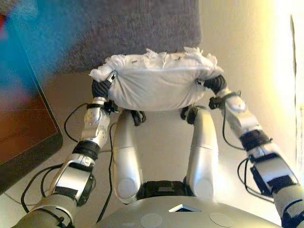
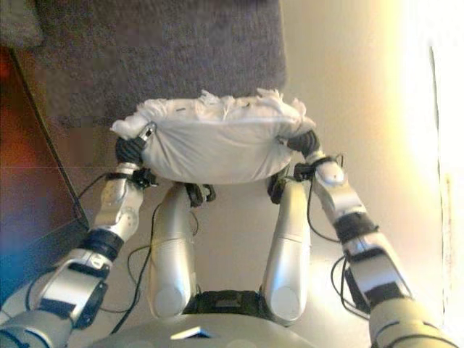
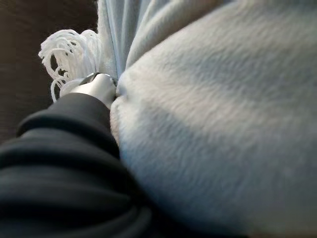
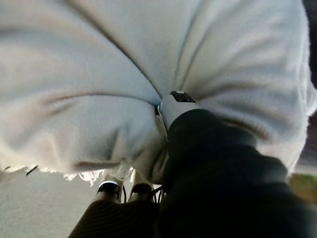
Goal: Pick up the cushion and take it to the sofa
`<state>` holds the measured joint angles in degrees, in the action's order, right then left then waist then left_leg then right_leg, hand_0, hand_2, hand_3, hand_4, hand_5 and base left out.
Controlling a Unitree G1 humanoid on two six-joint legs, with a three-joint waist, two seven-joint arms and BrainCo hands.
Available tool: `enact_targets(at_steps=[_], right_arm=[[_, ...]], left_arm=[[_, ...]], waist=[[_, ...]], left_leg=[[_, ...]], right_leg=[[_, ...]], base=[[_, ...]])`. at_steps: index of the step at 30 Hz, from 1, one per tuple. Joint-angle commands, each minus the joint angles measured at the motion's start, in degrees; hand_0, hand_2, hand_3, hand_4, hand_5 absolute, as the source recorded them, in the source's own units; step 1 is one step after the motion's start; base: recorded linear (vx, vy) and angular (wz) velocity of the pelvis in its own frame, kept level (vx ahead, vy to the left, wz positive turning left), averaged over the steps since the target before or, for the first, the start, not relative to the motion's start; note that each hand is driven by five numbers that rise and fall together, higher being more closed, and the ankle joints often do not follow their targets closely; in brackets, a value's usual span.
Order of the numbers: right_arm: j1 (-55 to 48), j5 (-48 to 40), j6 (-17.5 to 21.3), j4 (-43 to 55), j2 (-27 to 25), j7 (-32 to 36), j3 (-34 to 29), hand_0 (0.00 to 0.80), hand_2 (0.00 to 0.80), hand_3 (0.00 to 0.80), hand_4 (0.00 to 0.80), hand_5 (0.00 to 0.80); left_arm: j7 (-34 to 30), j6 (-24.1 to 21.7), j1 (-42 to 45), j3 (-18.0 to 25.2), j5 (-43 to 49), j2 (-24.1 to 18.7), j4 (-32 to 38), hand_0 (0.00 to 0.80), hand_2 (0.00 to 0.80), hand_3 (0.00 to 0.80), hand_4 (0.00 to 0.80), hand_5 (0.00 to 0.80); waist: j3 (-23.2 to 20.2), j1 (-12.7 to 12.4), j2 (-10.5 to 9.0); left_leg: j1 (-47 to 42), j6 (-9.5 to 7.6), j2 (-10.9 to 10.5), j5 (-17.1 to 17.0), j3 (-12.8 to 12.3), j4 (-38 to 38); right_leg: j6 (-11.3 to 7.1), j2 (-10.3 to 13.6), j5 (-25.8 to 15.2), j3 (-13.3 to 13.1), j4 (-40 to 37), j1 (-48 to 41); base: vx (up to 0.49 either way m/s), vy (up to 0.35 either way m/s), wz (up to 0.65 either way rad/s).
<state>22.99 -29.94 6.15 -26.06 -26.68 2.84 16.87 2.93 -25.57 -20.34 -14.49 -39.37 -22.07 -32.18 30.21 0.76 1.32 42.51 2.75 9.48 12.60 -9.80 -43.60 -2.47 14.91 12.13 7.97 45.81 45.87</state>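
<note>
A white cushion (image 1: 156, 85) with a fringed edge hangs between my two hands at chest height, just in front of the grey sofa (image 1: 118, 28). My left hand (image 1: 101, 88) grips the cushion's left end, with one silver finger (image 3: 96, 89) pressed into the fabric. My right hand (image 1: 216, 84) grips the right end, and its thumb (image 4: 173, 106) digs into the cloth and creases it. Most of both hands' fingers are hidden behind the cushion. The cushion fills both wrist views (image 3: 223, 124) (image 4: 99, 74).
A dark brown table or panel (image 1: 23, 128) stands close at my left. Light floor (image 1: 161, 142) lies below the cushion. A bright wall or window (image 1: 285, 71) runs along the right side.
</note>
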Motion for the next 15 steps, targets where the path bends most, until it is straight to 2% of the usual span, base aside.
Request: enact_targets(at_steps=[1, 3, 4, 7, 8, 11, 15], right_arm=[[0.28, -1.49, 5.95, 9.3, 1.55, 0.9, -3.01, 0.8, 0.8, 0.8, 0.8, 0.8], [-0.87, -1.51, 5.47, 10.47, 1.53, 0.99, -4.04, 0.8, 0.8, 0.8, 0.8, 0.8], [-1.64, -2.18, 4.93, 10.93, 1.54, 1.61, -4.69, 0.8, 0.8, 0.8, 0.8, 0.8], [-4.06, -1.99, 1.88, 12.11, 2.4, 0.41, -5.55, 0.8, 0.8, 0.8, 0.8, 0.8], [-4.33, -2.04, 1.78, 12.28, 2.47, 0.42, -5.6, 0.8, 0.8, 0.8, 0.8, 0.8], [-8.57, -3.86, 3.55, 14.74, 4.21, 1.2, -6.99, 0.8, 0.8, 0.8, 0.8, 0.8], [-12.02, -4.01, 2.21, 16.57, 5.46, 0.32, -7.68, 0.8, 0.8, 0.8, 0.8, 0.8]], left_arm=[[0.19, -1.69, -1.49, 1.31, 2.5, 0.38, 9.47, 0.8, 0.8, 0.8, 0.8, 0.8], [0.16, -0.24, -1.16, 1.78, 1.83, 0.23, 10.52, 0.8, 0.8, 0.8, 0.8, 0.8], [-0.13, 1.27, -1.0, 2.37, 0.23, 0.23, 11.06, 0.8, 0.8, 0.8, 0.8, 0.8], [-0.91, 3.68, 1.25, 4.14, -1.19, 0.17, 12.76, 0.8, 0.8, 0.8, 0.8, 0.8], [-0.85, 3.88, 1.49, 4.23, -1.08, 0.17, 13.07, 0.8, 0.8, 0.8, 0.8, 0.8], [0.04, 5.02, 5.87, 5.52, 1.58, 0.35, 17.02, 0.8, 0.8, 0.8, 0.8, 0.8], [0.99, 6.59, 10.09, 7.02, 2.09, 0.93, 18.71, 0.8, 0.8, 0.8, 0.8, 0.8]], waist=[[-3.1, 0.12, -0.66], [-4.11, -0.06, -1.04], [-4.9, -0.03, -1.43], [-7.39, -0.17, -2.07], [-7.43, -0.16, -2.1], [-10.19, -0.11, -2.4], [-13.08, -0.11, -3.1]], left_leg=[[-5.81, 2.66, 0.36, -4.95, 3.88, 10.37], [-8.92, 2.41, -0.21, -5.62, 4.0, 12.91], [-10.03, 1.84, -0.74, -7.64, 3.86, 14.66], [-15.45, 1.64, -1.11, -9.46, 3.64, 20.11], [-16.03, 1.65, -1.11, -9.64, 3.63, 20.63], [-21.68, 2.07, -0.92, -11.4, 3.89, 25.51], [-26.08, 2.22, -0.92, -11.01, 3.8, 25.55]], right_leg=[[-4.49, 1.92, -7.01, -0.9, -12.66, -8.15], [-4.73, 1.91, -7.42, -0.02, -15.19, -11.39], [-4.26, 1.81, -9.24, 0.74, -17.41, -12.78], [-4.43, 0.41, -9.75, 1.72, -21.87, -18.05], [-4.4, 0.25, -9.81, 1.77, -22.29, -18.64], [-3.39, -2.47, -10.03, 2.05, -27.38, -25.18], [-2.09, -4.05, -9.8, 2.1, -30.5, -30.98]], base=[[0.202, -0.129, 0.09], [0.124, -0.133, 0.12], [0.058, -0.14, 0.08], [0.11, -0.144, 0.06], [0.14, -0.148, 0.01], [0.151, -0.171, -0.02], [0.149, -0.112, -0.04]])
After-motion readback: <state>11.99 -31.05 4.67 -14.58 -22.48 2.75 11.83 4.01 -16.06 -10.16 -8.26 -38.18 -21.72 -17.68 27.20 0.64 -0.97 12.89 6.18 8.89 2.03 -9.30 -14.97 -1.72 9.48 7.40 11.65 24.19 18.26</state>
